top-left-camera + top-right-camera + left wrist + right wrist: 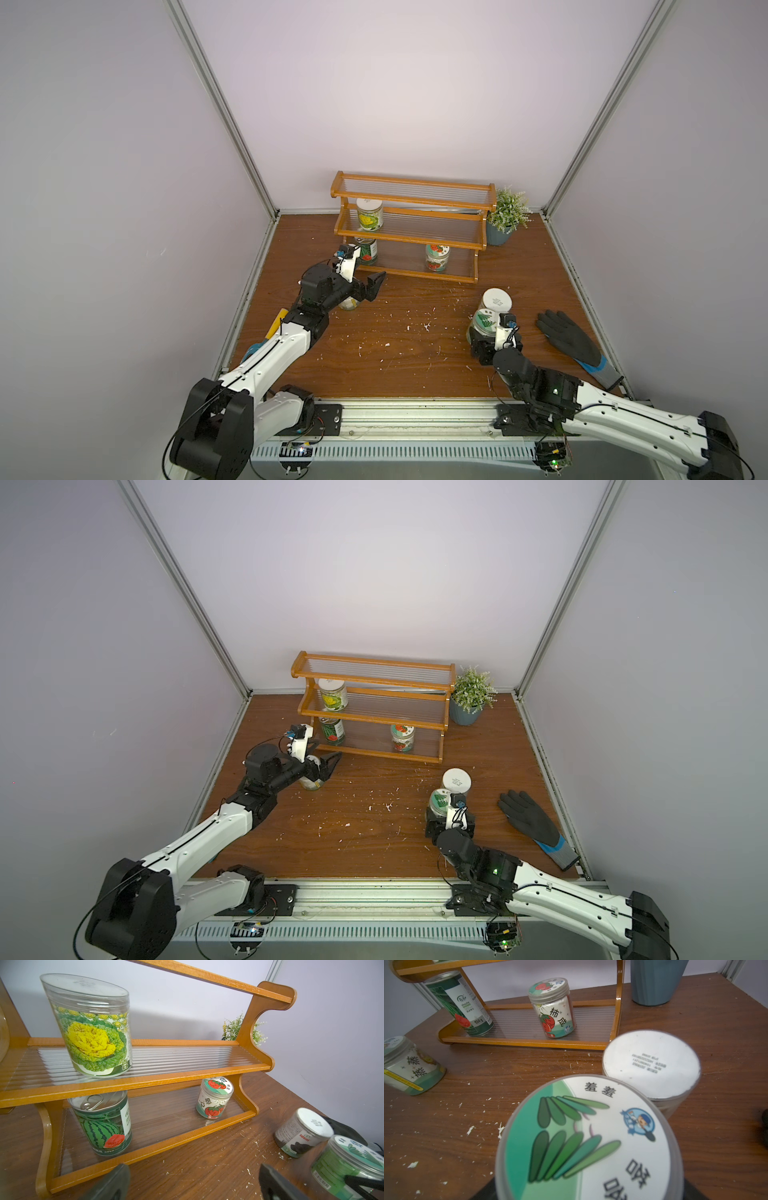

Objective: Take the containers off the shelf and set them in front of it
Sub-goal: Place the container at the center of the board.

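**Visitor:** Which arm is nearer the pull-tab can (104,1124)?

**Technician:** The left. The left gripper (373,286), jaws spread wide, faces the can, which stands upright just ahead at the left end of the shelf's (415,272) bottom tier. The right gripper (484,338) is well off to the side, pinching a leaf-label jar (587,1138) at the worktop (415,361) before the shelf.

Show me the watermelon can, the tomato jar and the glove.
watermelon can (99,1130), left wrist view, on the melon picture.
tomato jar (554,1016), right wrist view, on the side label.
black glove (569,338), in a top view, on the palm.
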Controlling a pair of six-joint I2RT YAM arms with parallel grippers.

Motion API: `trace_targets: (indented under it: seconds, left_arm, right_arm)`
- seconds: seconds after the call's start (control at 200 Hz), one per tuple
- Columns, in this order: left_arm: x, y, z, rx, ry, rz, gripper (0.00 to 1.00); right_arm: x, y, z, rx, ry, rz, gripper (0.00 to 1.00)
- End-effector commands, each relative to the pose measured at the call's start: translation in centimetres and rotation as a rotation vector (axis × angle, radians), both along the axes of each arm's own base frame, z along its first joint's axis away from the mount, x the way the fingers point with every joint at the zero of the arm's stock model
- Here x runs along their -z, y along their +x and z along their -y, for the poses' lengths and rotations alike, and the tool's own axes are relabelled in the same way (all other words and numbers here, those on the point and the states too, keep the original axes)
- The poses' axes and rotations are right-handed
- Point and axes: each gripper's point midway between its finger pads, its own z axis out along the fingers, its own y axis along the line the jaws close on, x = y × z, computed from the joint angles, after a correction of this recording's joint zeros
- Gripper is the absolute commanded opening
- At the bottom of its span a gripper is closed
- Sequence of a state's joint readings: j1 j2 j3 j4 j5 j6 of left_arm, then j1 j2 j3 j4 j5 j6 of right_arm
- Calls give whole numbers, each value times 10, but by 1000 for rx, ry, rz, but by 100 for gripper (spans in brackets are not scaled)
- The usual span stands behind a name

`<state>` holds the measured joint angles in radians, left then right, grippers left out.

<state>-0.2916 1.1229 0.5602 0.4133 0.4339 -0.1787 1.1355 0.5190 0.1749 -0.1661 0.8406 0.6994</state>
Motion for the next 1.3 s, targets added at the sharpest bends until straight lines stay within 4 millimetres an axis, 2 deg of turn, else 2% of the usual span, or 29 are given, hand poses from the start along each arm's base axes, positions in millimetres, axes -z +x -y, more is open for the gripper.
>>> trace_targets:
  seconds: [0.0, 0.22, 0.405, 0.651, 0.896, 1.101, 1.251, 1.296]
  left_arm:
    - [-8, -1, 0, 13, 3, 25, 100]
    - [-7, -2, 1, 20, 0, 28, 100]
    - [-9, -2, 2, 23, 1, 30, 100]
    - [-8, -2, 3, 28, 4, 32, 100]
    - [-9, -3, 2, 26, 6, 36, 100]
    - [-10, -3, 2, 26, 5, 40, 100]
    - [-12, -3, 2, 24, 5, 44, 100]
    - [-12, -3, 2, 24, 4, 43, 100]
  right_arm:
    - [-3, 0, 5, 81, 72, -2, 41]
    - [11, -2, 6, 125, 28, -29, 42]
    - [19, -3, 26, 230, 43, -6, 42]
    - [24, -1, 30, 271, 26, 12, 44]
    - [34, -2, 30, 290, -39, -21, 66]
    - [36, 0, 31, 304, -71, -14, 79]
    - [34, 0, 29, 300, -86, -14, 98]
    - [34, 0, 28, 301, -85, -15, 99]
